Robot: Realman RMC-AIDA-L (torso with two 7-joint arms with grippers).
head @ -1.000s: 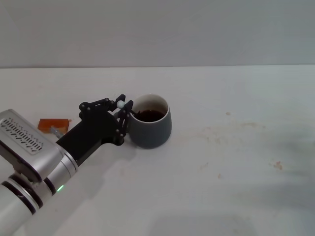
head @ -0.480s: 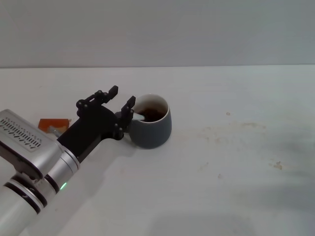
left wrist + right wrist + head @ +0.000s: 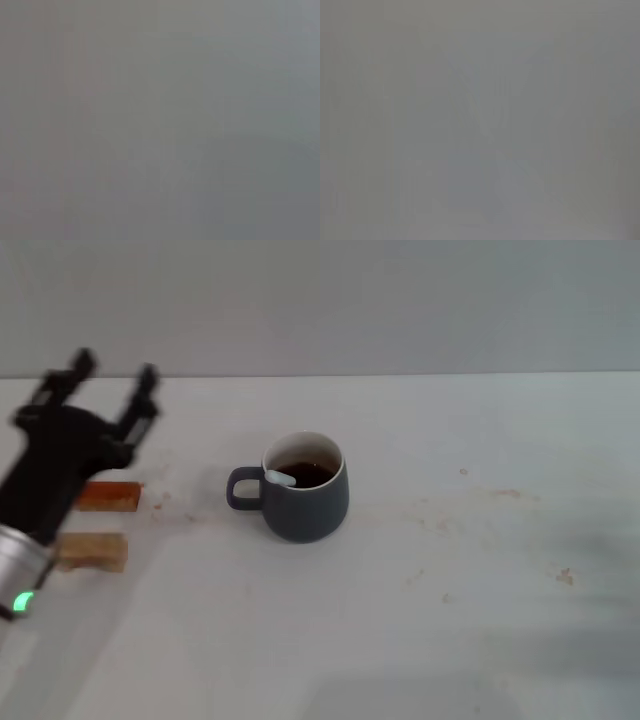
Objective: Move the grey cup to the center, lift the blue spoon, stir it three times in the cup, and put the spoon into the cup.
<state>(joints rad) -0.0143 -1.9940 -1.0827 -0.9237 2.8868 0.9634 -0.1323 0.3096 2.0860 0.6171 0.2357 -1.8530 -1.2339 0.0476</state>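
The grey cup [image 3: 305,498] stands upright on the white table [image 3: 480,570] a little left of the middle, its handle pointing left, dark liquid inside. The blue spoon [image 3: 281,478] rests in the cup, its pale handle end leaning on the left rim. My left gripper [image 3: 112,375] is open and empty, raised at the far left, well apart from the cup. The right gripper is out of view. Both wrist views show only plain grey.
An orange block [image 3: 108,497] and a tan wooden block [image 3: 92,551] lie at the left, near my left arm. Faint brown stains [image 3: 470,502] mark the table right of the cup.
My left gripper let go of the spoon, which now lies in the cup. The gripper opened and drew back up and to the left, uncovering the cup's handle and the tan block.
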